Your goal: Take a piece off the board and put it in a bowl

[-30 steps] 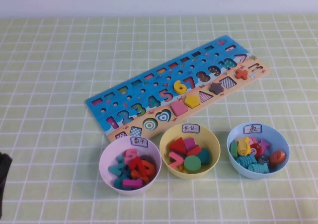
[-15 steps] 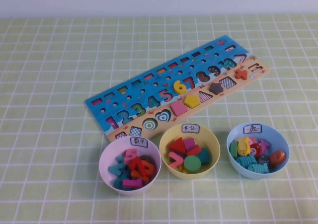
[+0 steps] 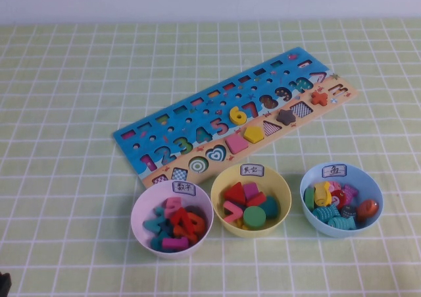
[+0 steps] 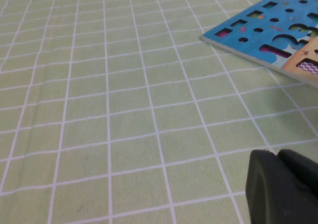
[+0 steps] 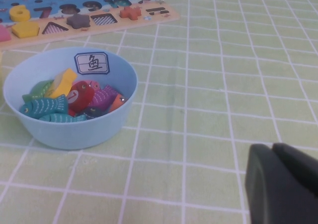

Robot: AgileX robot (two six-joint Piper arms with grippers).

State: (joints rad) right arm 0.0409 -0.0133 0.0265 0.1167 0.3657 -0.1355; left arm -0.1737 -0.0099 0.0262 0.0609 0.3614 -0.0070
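Change: the dark bulk of the left arm (image 3: 3, 284), higher on the high view's edge a second ago, is now a corner sliver; board and bowls have not moved.
Meaning: both arms look parked, so the task seems finished.
Tablecloth (image 3: 66, 80): soft green cloth with a white grid, lying under both grippers.
Board (image 3: 172, 120): flat painted wood with cut-out slots, ahead of the left gripper.
Bowl (image 3: 316, 226): smooth light blue plastic, round, ahead of the right gripper and well apart from it.
Left gripper (image 4: 275, 154): matte black fingers pressed together, empty.
Right gripper (image 5: 271, 147): likewise closed, empty.
Piece (image 3: 322, 193): chunky yellow fish resting inside the bowl among other fish.
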